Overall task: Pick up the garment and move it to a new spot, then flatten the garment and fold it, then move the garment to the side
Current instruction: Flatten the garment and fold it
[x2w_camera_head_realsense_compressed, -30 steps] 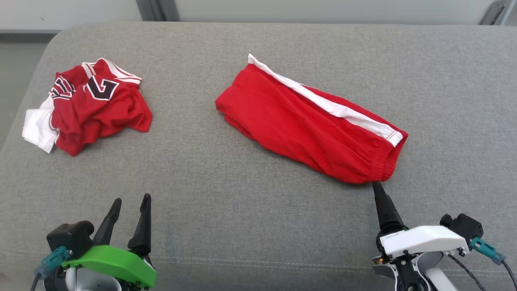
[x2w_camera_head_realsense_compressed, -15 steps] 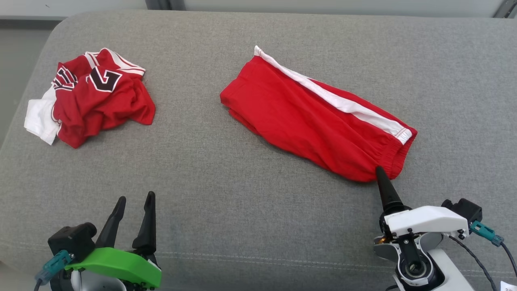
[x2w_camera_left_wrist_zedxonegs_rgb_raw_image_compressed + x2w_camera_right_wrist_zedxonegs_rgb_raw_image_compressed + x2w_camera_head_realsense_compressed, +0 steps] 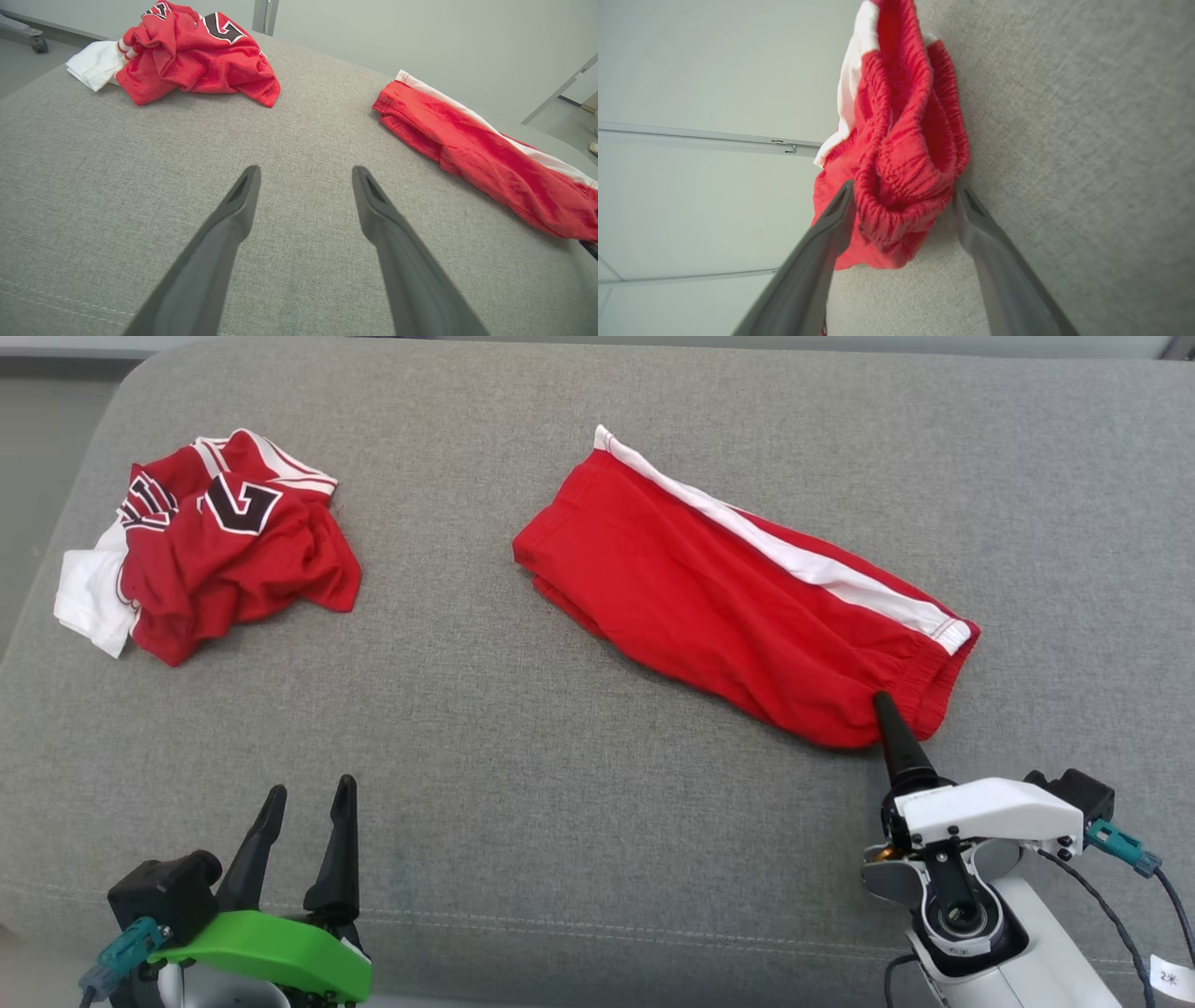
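- While my right gripper (image 3: 904, 186) straddles the gathered waistband end of the red shorts (image 3: 728, 607), its fingers stand spread, one on each side of the bunched elastic; I can't tell whether they touch it.
- From the head view, one dark finger (image 3: 892, 728) overlaps the near right corner of the shorts.
- The shorts lie folded and slanted on the grey cushion (image 3: 560, 803): hem end toward the far middle, waistband end at the near right, white stripe along the far long edge.
- My left gripper (image 3: 311, 787) hovers at the near left, fingers spread over bare cushion, well apart from both garments.
- A red jersey (image 3: 224, 551) lies crumpled at the far left, its white part near the cushion's rounded left edge.
- Bare cushion runs wide between jersey and shorts, across the near strip down to the front seam, and to the right of the shorts.
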Robot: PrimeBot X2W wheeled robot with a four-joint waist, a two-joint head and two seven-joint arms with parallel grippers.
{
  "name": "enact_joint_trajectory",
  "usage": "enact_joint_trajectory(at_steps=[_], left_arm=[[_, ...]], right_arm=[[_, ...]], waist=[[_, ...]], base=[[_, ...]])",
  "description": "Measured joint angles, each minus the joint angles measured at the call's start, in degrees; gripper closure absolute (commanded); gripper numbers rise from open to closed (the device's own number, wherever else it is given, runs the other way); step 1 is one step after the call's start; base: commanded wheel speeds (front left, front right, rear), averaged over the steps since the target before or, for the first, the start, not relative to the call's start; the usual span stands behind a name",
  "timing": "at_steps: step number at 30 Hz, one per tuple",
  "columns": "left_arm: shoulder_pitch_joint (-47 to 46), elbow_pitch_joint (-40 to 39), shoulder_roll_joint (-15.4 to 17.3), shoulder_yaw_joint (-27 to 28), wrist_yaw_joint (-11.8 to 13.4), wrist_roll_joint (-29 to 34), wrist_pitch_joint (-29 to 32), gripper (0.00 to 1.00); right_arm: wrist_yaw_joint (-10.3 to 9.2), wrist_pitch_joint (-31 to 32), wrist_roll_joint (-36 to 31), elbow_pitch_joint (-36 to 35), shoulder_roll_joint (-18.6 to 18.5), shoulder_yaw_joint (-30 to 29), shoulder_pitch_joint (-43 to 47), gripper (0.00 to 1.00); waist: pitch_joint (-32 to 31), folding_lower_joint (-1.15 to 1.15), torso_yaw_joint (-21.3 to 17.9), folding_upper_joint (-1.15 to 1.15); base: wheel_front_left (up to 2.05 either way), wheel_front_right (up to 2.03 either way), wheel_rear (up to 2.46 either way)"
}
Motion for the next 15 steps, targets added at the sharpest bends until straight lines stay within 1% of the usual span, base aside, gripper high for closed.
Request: enact_joint_trajectory(at_steps=[1,2,3,5,9,13,15], left_arm=[[0.05,-0.13,-0.01,0.05,0.0,0.01,0.27,0.0],[0.09,-0.22,-0.05,0.09,0.0,0.15,0.29,0.0],[0.09,-0.32,-0.11,0.12,0.0,0.24,0.3,0.0],[0.1,-0.51,-0.21,0.2,0.0,0.3,0.37,0.0],[0.15,-0.74,-0.53,0.7,0.0,0.69,0.82,0.0],[0.49,-0.77,-0.77,1.88,0.0,1.92,0.8,0.0],[0.88,-0.79,-0.93,2.21,0.0,2.16,0.86,0.0]], right_arm=[[0.09,0.0,0.16,0.27,0.01,0.0,-0.42,0.04],[0.49,-0.01,0.18,0.53,0.0,0.0,-0.85,0.4],[0.6,-0.01,0.3,0.69,0.01,0.0,-1.26,0.67],[1.03,-0.02,1.0,1.16,0.01,-0.04,-2.03,1.0],[1.76,-0.12,1.14,1.64,0.0,-0.11,-3.27,1.0],[2.94,-0.4,1.1,1.92,0.0,-0.19,-3.87,1.0],[3.04,-0.4,1.01,2.11,-0.19,-0.29,-3.99,1.0]], waist=[[0.05,0.0,0.03,0.0],[0.11,0.0,0.07,0.0],[0.15,0.0,0.1,0.0],[0.22,0.0,0.17,0.0],[0.25,0.0,0.23,0.0],[0.01,0.0,-0.16,0.0],[-0.12,0.0,-0.54,0.0]], base=[[0.0,0.0,0.0],[0.0,0.0,0.0],[0.0,0.0,0.0],[0.0,0.0,0.0],[0.0,0.0,0.0],[0.0,0.0,0.0],[0.0,0.0,0.0]])
